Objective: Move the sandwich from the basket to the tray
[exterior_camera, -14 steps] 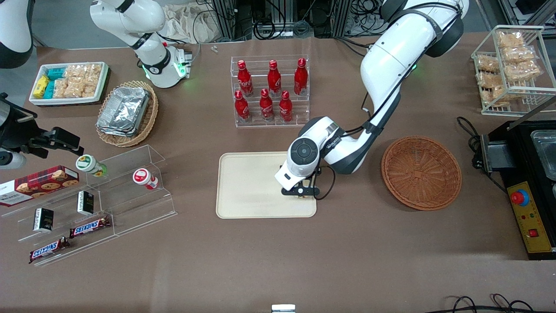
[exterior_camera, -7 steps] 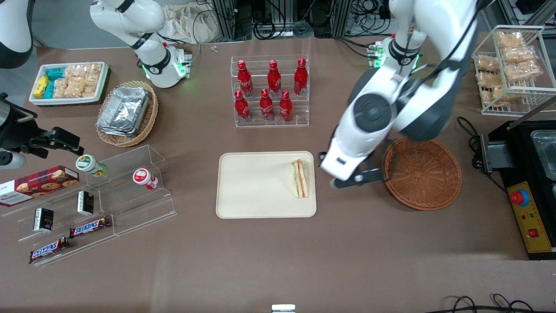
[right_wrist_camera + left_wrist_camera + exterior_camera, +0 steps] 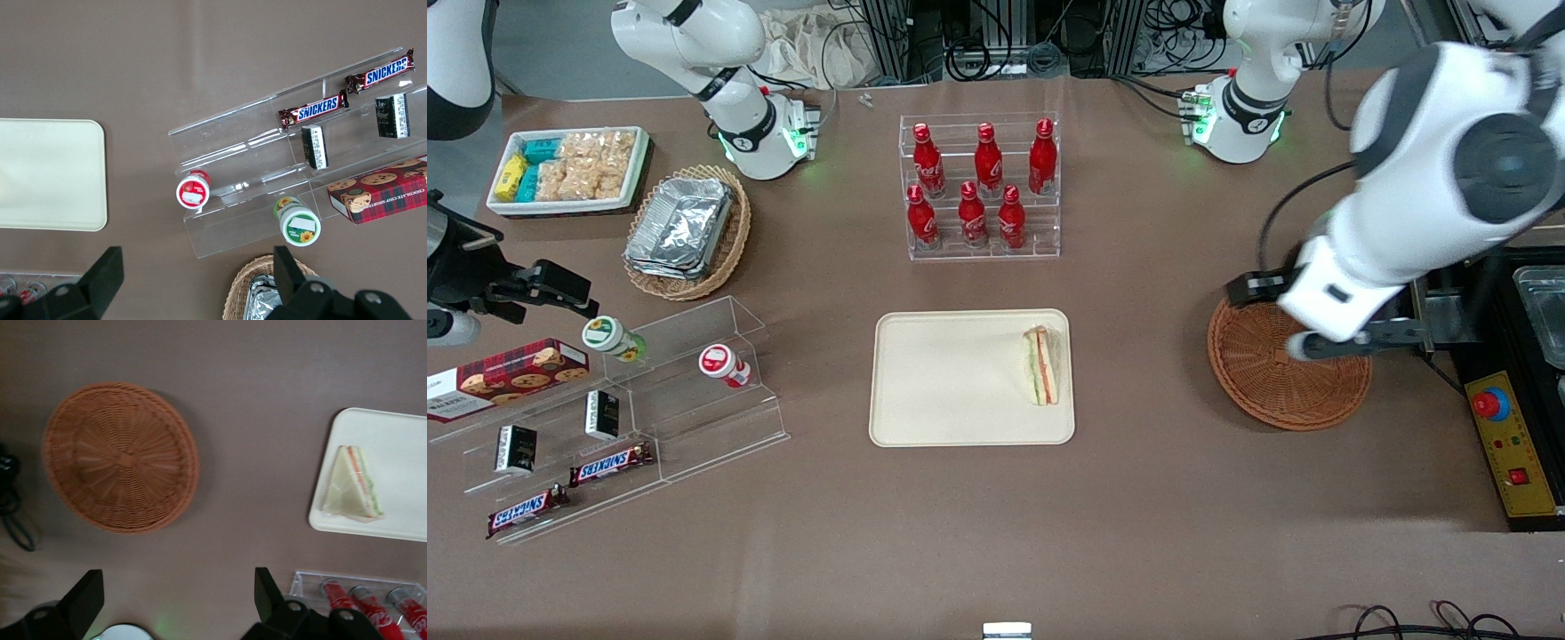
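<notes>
- The sandwich (image 3: 1041, 364) (image 3: 352, 484) is seen lying flat on the tray (image 3: 951, 378) (image 3: 400, 453), close against the rim at the working arm's end; it is touched by nothing.
- The rest of the tray surface, toward the parked arm's end, is shown bare up to its rounded corners.
- The basket (image 3: 1263, 391) (image 3: 120, 457) is shown with nothing in it, well apart from the tray, toward the working arm's end of the table.
- A broad strip of brown table (image 3: 1138, 373) is left open between the tray's edge and the basket's rim.
- The gripper (image 3: 1343, 342) (image 3: 177, 607) is held raised above the basket's edge at the working arm's end; its fingers (image 3: 87, 593) are spread wide apart and nothing is grasped between them.
- A clear rack of red bottles (image 3: 980, 187) (image 3: 373, 603) is placed farther from the front camera than the tray, with a gap of table between the two.
- A black box with a red button (image 3: 1507, 440) stands just beside the basket at the table's working-arm end.
- Nearer the front camera than the tray and basket, a wide band of table is seen unoccupied but for a small white object and black cables at the near edge.
</notes>
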`<state>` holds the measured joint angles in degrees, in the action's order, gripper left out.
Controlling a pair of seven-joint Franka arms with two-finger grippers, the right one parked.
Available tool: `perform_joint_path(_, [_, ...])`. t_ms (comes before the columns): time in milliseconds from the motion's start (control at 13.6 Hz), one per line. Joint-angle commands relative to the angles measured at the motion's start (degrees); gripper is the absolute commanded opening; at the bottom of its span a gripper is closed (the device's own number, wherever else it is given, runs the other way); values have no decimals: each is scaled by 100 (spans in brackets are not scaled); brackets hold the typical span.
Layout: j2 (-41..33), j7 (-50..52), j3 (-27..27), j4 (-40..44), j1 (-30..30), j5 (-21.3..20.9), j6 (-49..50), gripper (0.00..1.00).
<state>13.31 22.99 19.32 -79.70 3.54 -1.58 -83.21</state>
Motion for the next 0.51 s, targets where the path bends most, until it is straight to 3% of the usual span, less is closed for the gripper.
perform_joint_path(0, [-713, -521, -934, -606, -404, 244, 50, 100])
perform_joint_path(147, [-1249, -1066, -1579, -1028, -608, 386, 50, 100])
perform_joint_path(441, [-1384, -1209, -1792, -1022, -627, 281, 138, 100])
